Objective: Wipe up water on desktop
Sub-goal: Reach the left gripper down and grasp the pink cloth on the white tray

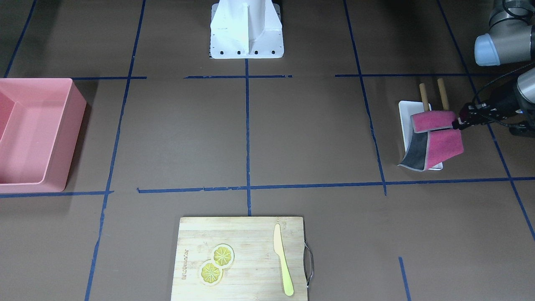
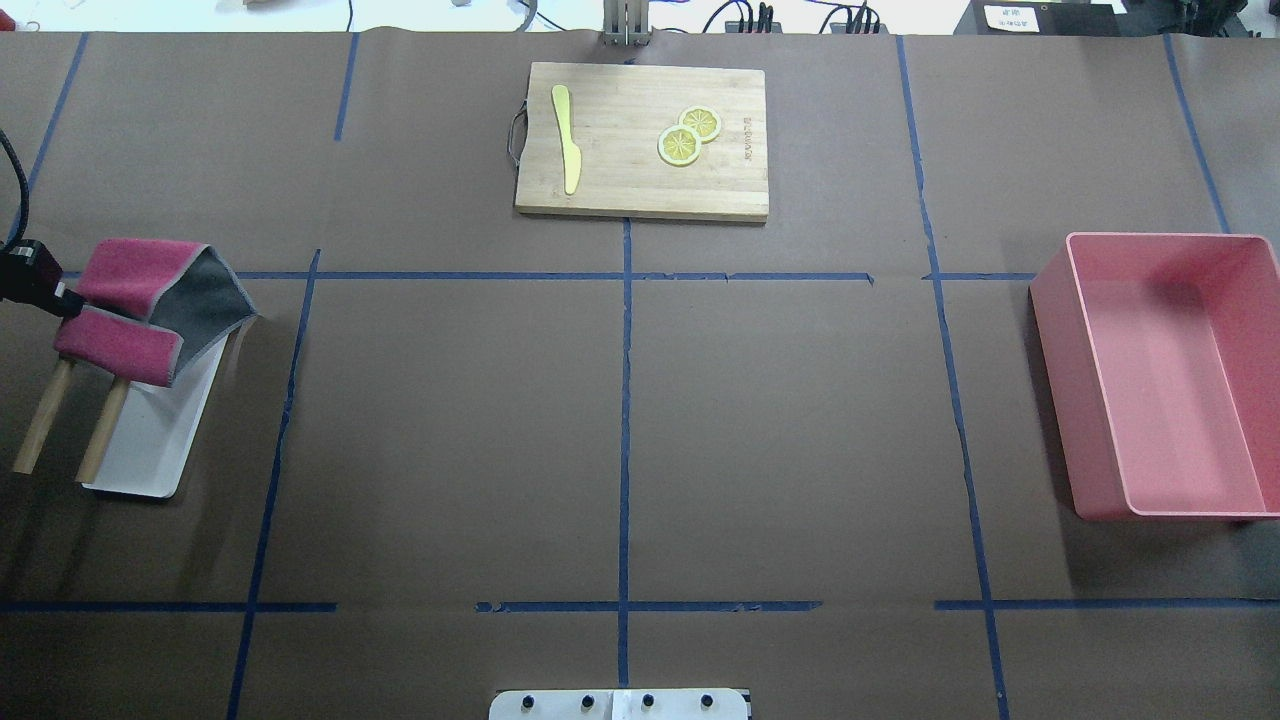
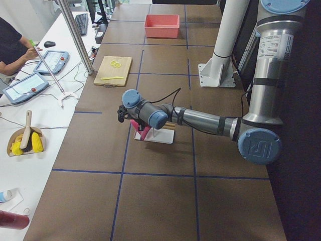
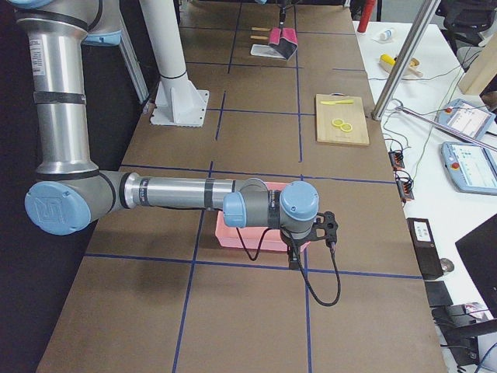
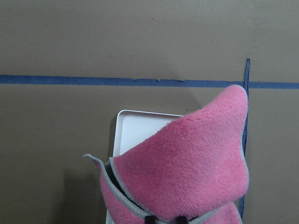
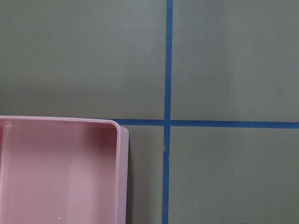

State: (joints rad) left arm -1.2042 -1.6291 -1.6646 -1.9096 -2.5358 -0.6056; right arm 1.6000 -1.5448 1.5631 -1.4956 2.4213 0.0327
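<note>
The desktop (image 2: 620,420) is a dark-brown surface with blue tape lines; I see no water on it. My left gripper (image 2: 62,300) is at the table's far left, closing on a pink cloth with a grey back (image 2: 150,300). The cloth hangs on two wooden pegs over a white tray (image 2: 150,450). The front view shows the same gripper at the cloth (image 1: 439,142). The left wrist view shows the cloth (image 5: 187,168) over the tray (image 5: 140,126). My right gripper (image 4: 301,252) hangs over the pink bin's corner; I cannot tell whether it is open or closed.
A pink bin (image 2: 1170,370) stands at the right side. A wooden cutting board (image 2: 640,140) with a yellow knife (image 2: 566,140) and two lemon slices (image 2: 688,135) lies at the far middle edge. The white robot base (image 1: 246,29) stands at the near middle.
</note>
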